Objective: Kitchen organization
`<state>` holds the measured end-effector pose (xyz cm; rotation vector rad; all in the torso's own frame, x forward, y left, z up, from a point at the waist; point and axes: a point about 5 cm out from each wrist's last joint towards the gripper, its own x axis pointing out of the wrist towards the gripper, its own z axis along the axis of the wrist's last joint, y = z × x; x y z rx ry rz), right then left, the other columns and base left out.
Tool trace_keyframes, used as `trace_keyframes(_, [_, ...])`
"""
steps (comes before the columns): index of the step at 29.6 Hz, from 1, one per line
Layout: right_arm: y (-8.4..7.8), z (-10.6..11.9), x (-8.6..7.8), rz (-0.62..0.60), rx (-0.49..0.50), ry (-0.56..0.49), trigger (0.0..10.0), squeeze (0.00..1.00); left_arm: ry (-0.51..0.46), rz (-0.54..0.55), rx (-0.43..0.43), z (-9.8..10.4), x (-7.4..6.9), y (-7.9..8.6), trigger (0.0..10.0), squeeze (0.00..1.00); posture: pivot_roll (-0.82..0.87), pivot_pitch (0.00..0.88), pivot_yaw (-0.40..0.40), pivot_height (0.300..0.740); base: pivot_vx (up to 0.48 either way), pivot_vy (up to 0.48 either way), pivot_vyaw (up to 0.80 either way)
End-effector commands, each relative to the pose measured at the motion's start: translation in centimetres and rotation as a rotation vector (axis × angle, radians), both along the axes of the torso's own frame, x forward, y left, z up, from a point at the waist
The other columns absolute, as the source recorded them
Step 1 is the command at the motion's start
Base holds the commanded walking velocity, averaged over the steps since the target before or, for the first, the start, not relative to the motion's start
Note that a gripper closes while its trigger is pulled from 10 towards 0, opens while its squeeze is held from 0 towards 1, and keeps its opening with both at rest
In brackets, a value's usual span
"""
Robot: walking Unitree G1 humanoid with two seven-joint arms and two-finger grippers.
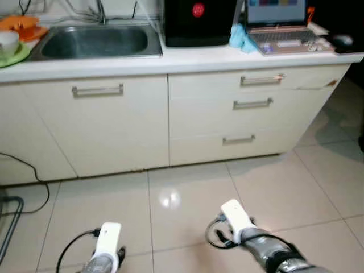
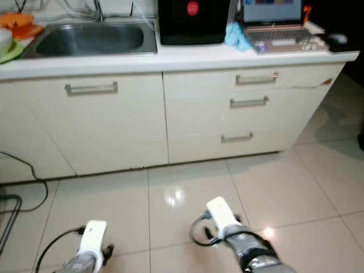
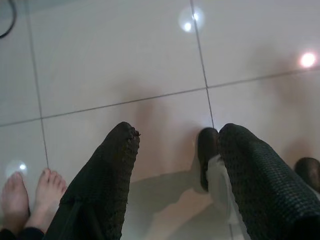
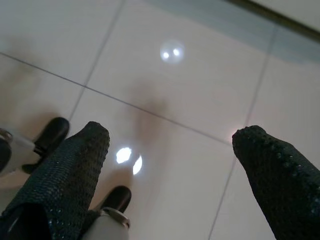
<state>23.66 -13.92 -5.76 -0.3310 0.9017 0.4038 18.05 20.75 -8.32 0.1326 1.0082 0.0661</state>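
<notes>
A white table (image 1: 187, 60) runs across the 12 o'clock side. A steel sink (image 1: 96, 41) is sunk into it at 11 o'clock. At the far 10 o'clock edge a white bowl (image 1: 8, 41) sits on a green plate (image 1: 17, 56), with orange items (image 1: 21, 24) just behind. A black appliance (image 1: 199, 21) stands upright at 12 o'clock. Just beside it lies a crumpled blue cloth (image 1: 239, 35), then an open laptop (image 1: 281, 25) at 1 o'clock.

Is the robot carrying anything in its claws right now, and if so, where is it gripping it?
Nothing. The left end effector and the right end effector both hang open over the floor.
</notes>
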Motion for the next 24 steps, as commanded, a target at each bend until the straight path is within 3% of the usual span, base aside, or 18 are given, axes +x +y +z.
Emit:
trace_keyframes(1, [-0.8,0.1,0.1,-0.005,-0.018,-0.006,10.0,0.00,0.023,-0.002,-0.009,-0.3,-0.5,-0.2,10.0,0.00,-0.08,0.000,0.015,0.740,0.000,0.000,0.80])
trace_keyframes(9, [-0.8,0.1,0.1,-0.004,-0.015,-0.008,10.0,0.00,0.047,0.008,-0.010,-0.5,-1.1,0.2,10.0,0.00,-0.07,0.000,0.013,0.740,0.000,0.000,0.80])
trace_keyframes(24, [-0.8,0.0,0.0,-0.027,0.000,-0.006,10.0,0.00,0.063,-0.053,-0.068,-0.8,-1.6,-0.7,10.0,0.00,-0.08,0.000,0.016,0.740,0.044,0.000,0.00])
